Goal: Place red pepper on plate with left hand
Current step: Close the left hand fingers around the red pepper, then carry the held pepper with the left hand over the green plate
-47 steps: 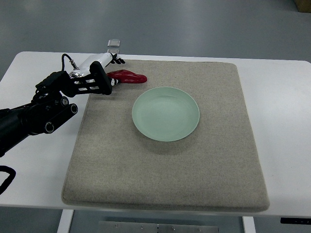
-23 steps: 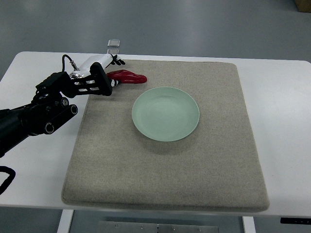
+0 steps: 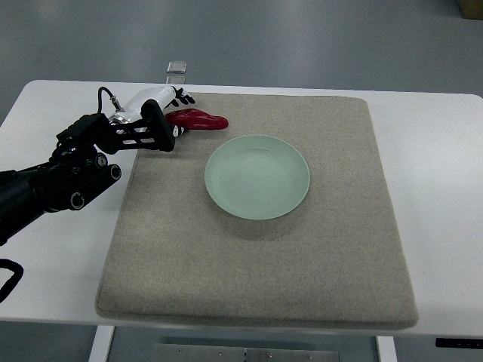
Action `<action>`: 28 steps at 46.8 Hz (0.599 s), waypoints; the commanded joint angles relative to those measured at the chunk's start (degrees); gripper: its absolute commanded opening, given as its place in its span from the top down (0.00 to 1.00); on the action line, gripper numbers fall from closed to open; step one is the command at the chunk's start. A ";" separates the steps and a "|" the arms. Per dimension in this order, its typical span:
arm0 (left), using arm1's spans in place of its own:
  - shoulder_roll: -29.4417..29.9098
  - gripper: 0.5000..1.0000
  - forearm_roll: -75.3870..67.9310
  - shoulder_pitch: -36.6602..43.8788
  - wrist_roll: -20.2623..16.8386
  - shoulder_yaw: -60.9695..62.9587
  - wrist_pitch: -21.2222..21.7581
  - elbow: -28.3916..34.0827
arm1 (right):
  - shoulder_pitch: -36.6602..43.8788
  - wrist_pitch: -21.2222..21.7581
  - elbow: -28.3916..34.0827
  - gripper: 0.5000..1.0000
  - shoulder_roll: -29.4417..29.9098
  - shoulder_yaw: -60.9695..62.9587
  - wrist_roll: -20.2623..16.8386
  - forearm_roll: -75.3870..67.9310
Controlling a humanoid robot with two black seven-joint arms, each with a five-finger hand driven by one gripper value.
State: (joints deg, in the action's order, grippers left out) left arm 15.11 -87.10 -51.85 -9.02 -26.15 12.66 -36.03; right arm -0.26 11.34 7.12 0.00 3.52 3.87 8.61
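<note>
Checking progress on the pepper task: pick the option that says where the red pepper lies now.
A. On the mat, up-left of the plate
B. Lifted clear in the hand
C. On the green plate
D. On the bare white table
A: the red pepper lies on the mat up-left of the empty plate, beside the left hand.

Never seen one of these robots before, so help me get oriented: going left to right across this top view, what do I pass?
Left hand → red pepper → pale green plate → the bare right part of the beige mat → white table.
</note>
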 commanded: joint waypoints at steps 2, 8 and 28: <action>0.01 0.70 0.00 -0.01 0.05 0.05 0.00 0.00 | 0.00 0.00 0.00 0.14 0.00 0.00 0.00 0.00; 0.01 0.80 0.00 0.08 -0.04 0.31 0.00 0.00 | 0.00 0.00 0.00 0.14 0.00 0.00 0.00 0.00; 0.01 1.00 0.00 0.34 -0.04 0.75 0.00 -0.35 | 0.00 0.00 0.00 0.14 0.00 0.00 0.00 0.00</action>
State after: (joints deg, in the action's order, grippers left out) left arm 15.12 -87.10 -51.52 -9.05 -25.69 12.68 -36.20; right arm -0.26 11.34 7.12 0.00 3.52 3.87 8.61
